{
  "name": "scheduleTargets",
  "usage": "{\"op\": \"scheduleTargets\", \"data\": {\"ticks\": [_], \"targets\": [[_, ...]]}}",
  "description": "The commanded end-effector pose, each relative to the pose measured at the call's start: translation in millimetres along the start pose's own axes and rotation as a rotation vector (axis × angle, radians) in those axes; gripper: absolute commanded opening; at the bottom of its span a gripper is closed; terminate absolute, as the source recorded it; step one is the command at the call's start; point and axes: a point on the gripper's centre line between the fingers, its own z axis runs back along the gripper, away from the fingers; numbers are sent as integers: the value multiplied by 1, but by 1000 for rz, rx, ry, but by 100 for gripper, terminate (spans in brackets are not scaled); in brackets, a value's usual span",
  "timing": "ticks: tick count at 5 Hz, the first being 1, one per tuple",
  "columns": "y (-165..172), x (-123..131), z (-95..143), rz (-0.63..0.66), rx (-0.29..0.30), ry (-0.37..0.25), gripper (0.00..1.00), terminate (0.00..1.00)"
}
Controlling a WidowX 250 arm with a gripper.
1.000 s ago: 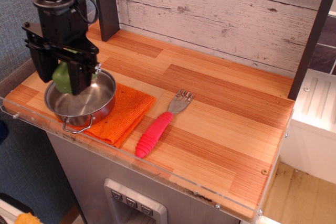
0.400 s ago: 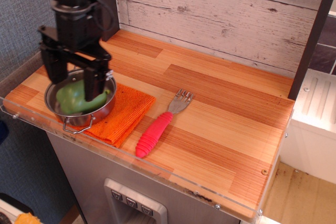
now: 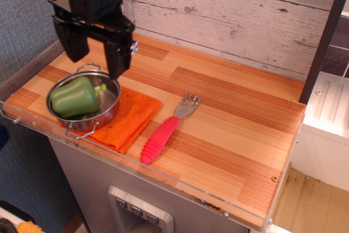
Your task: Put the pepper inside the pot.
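Jaws spread above pot (image 3: pixel 107 114) holding pepper (image 3: pixel 75 96).

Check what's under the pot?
An orange cloth lies under the pot's right side, on the wooden counter. How far the cloth reaches beneath is covered. Inside the pot lies the pepper.

The light was even and fairly bright across my wooden tabletop (image 3: pixel 218 107), with only soft shadows. At the front left corner the pot (image 3: pixel 109 114) showed pale reflections on its steel rim, and the pepper (image 3: pixel 73 97) carried a dull sheen. My gripper (image 3: pixel 98 53) looked dark and slightly soft-edged; the picture was grainy.
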Motion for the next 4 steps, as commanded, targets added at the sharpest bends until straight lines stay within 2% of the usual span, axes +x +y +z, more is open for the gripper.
{"op": "scheduleTargets", "data": {"ticks": [1,3,4], "targets": [[-8,17,17,-14,-7,-70,100,0],[-8,17,17,-14,-7,-70,100,0],[-8,17,17,-14,-7,-70,100,100]]}}
